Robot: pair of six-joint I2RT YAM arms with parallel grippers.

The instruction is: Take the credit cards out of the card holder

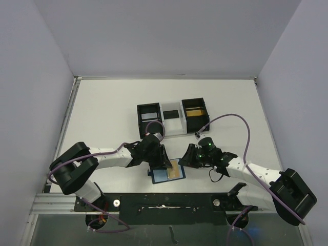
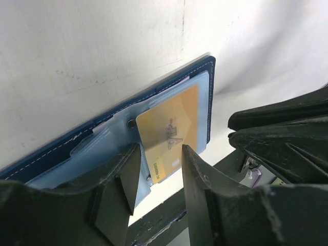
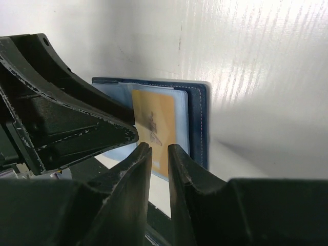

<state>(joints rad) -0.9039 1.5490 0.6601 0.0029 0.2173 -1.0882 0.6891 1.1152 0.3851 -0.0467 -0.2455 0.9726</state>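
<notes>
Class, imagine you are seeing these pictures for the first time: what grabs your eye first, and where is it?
The gold card stands out, lying in the open blue card holder at the near edge of the table. Both arms meet there, with left fingers and right fingers at the card's edge. Farther back sit black boxes.

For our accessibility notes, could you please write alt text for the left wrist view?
A gold credit card sits in an open navy card holder on a white table, with the left end effector open astride the card's near edge. The right end effector points in from the right.
</notes>
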